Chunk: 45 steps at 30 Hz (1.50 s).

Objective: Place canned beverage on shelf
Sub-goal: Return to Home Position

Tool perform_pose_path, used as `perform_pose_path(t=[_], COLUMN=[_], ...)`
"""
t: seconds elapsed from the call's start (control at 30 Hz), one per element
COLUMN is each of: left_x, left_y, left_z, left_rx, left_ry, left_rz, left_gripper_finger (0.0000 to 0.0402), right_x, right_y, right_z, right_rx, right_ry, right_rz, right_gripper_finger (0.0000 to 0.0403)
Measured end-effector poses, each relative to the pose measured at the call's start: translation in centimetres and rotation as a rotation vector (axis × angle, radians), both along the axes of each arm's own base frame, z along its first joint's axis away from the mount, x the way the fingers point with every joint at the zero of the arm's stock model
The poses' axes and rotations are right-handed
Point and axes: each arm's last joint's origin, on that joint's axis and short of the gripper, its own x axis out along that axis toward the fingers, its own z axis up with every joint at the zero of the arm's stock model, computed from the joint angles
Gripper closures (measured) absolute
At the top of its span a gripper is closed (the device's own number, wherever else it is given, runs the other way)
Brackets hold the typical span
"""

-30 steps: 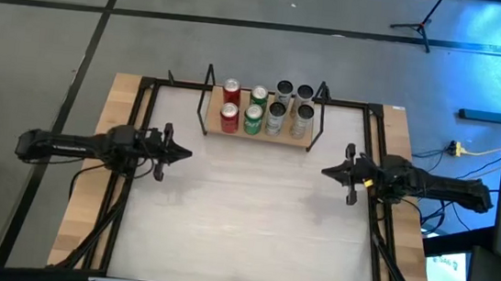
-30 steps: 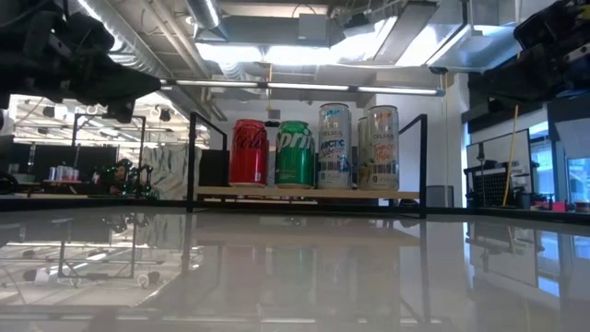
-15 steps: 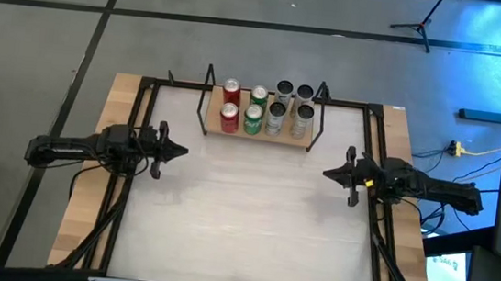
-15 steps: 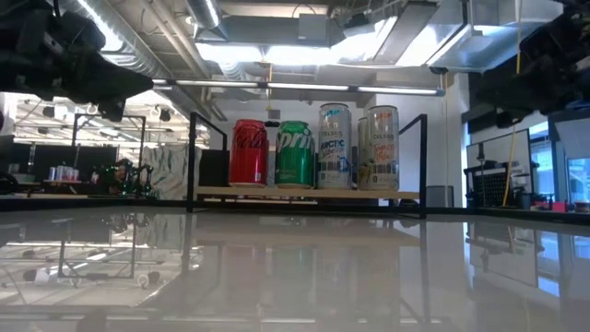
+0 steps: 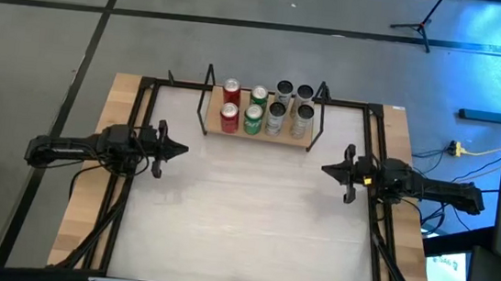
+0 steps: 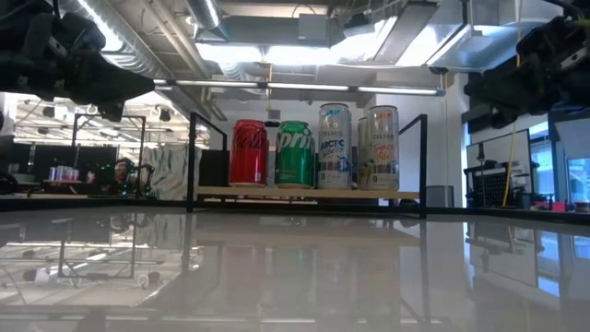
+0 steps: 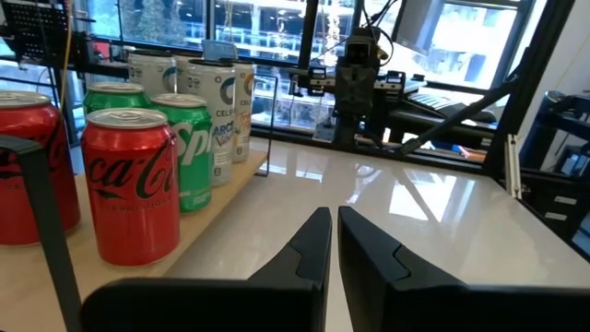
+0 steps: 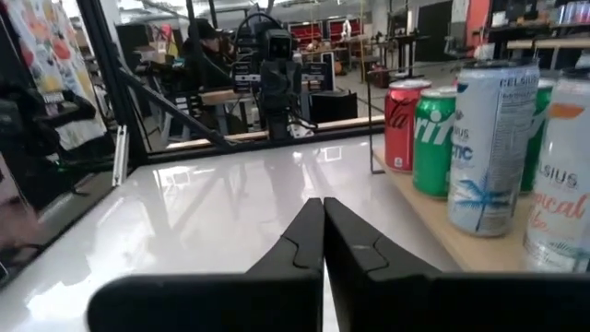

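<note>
High view: eight cans point(image 5: 253, 119) stand on the shelf point(image 5: 260, 139), upper centre. Left gripper point(image 5: 176, 149) and right gripper point(image 5: 329, 171), both clenched empty, have drawn back slightly at mid-frame; placing looks finished.

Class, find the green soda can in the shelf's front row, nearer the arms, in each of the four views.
High view: green can, front row, second from left.
Low view: green can, second from left.
Left wrist view: green can just beyond the nearest red can.
Right wrist view: green can between the red can and a white can.
Shared landmark: the red can beside it.
</note>
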Motion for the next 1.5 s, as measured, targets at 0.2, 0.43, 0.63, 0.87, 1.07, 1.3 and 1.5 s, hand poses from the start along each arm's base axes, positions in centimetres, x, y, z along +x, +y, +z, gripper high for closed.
perform_pose_path(t=[0.2,0.43,0.63,0.87,1.07,1.3,1.5], left_x=[0.00,0.00,0.00,0.00,0.00,0.00,0.00], left_y=[0.00,0.00,0.00,0.00,0.00,0.00,0.00], left_z=[-0.01,0.01,0.01,0.02,0.01,0.01,0.02], left_rx=[0.000,0.001,0.001,0.001,0.001,0.001,0.001], left_ry=[0.000,-0.002,-0.002,-0.002,-0.002,-0.002,-0.002], left_rz=[0.000,0.000,0.000,0.000,0.000,0.000,0.000], left_gripper_finger=[0.0384,0.0384,0.0384,0.0384,0.0384,0.0384,0.0384], right_x=[0.00,0.00,0.00,0.00,0.00,0.00,0.00], right_y=[-0.01,-0.01,-0.02,-0.02,-0.01,-0.01,-0.01], right_z=[-0.01,-0.01,-0.02,-0.04,-0.04,-0.05,-0.06], right_rx=[0.112,0.130,0.130,0.130,0.131,0.130,0.131], right_ry=[-0.002,-0.003,-0.002,-0.001,0.000,0.000,0.001], right_rz=[-0.004,-0.005,-0.005,-0.005,-0.005,-0.005,-0.006], right_gripper_finger=[0.0400,0.0400,0.0400,0.0400,0.0400,0.0400,0.0400])
